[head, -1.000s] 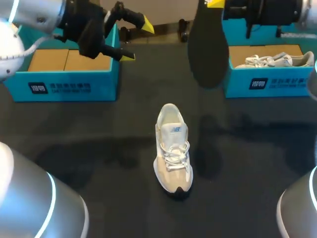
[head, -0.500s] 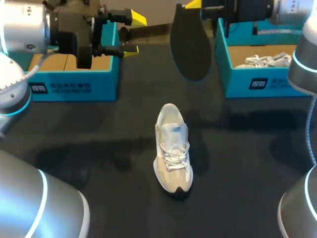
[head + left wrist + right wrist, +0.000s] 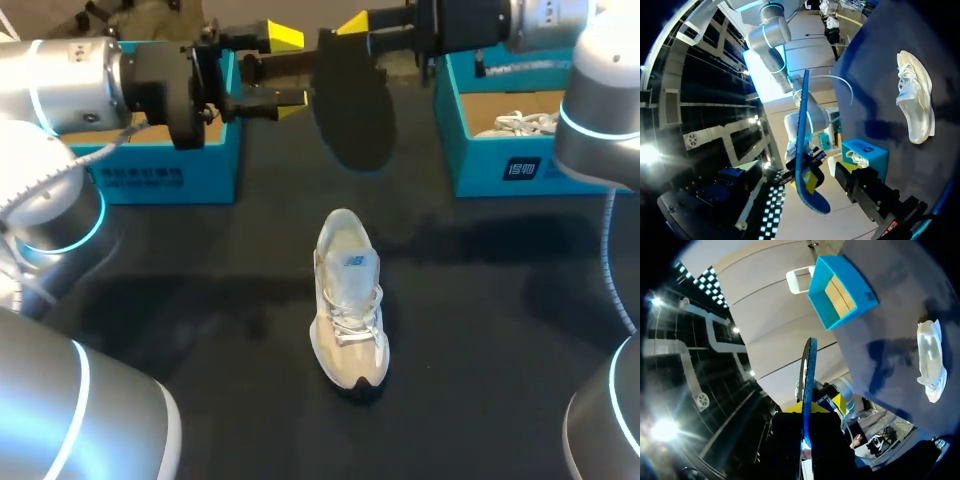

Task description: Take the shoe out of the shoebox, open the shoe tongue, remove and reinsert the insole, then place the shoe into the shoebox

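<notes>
While the shoe (image 3: pixel 348 295) lies mid-table, the right gripper (image 3: pixel 346 30), clamped on the dark insole (image 3: pixel 352 110), has carried it leftward to the left gripper (image 3: pixel 288 68), whose fingers gape empty beside it, so a handover before reinsertion looks likely.

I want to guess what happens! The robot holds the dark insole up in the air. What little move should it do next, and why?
Probably the left gripper should slide toward the insole and close on its edge. Its fingers are open close beside it, while the right gripper pinches one end and the shoe lies on the table.
</notes>
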{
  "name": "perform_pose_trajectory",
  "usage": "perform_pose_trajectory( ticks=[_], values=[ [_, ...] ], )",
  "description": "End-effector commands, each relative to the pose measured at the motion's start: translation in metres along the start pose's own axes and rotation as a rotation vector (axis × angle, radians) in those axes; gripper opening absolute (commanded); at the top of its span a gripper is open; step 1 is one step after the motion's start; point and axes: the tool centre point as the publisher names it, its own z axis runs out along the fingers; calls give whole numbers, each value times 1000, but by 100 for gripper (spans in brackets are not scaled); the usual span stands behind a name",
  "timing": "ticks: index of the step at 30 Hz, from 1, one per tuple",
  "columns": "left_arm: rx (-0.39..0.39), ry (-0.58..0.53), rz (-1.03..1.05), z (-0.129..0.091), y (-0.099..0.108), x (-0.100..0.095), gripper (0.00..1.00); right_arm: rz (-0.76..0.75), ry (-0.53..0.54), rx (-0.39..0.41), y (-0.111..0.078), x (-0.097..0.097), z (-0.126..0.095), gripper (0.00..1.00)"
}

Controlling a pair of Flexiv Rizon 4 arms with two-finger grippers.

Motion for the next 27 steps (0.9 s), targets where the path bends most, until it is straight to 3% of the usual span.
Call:
perform_pose_trajectory(
  ticks=[1,7,9,10,11,12,14,24,27],
  values=[
    [4,-38,-6,15,5,3,100,14,2,-9,3,1,14,0],
    [22,-42,-12,21,-1,4,98,45,41,-43,9,-3,17,0],
    [27,-41,-14,22,-2,5,93,49,47,-48,12,-3,17,0],
    [32,-42,-20,22,-2,5,80,51,51,-54,13,-2,16,0],
    [33,-42,-20,22,-2,6,60,50,53,-60,14,-2,16,0],
    [35,-40,-18,22,-3,6,51,50,57,-64,15,-1,16,0],
    [35,-40,-16,22,-3,6,43,48,63,-68,17,0,17,0],
    [41,-30,-17,19,-8,7,53,48,59,-67,20,2,11,0],
    [43,-25,-18,19,-9,8,46,50,59,-70,21,2,11,0]
  ],
)
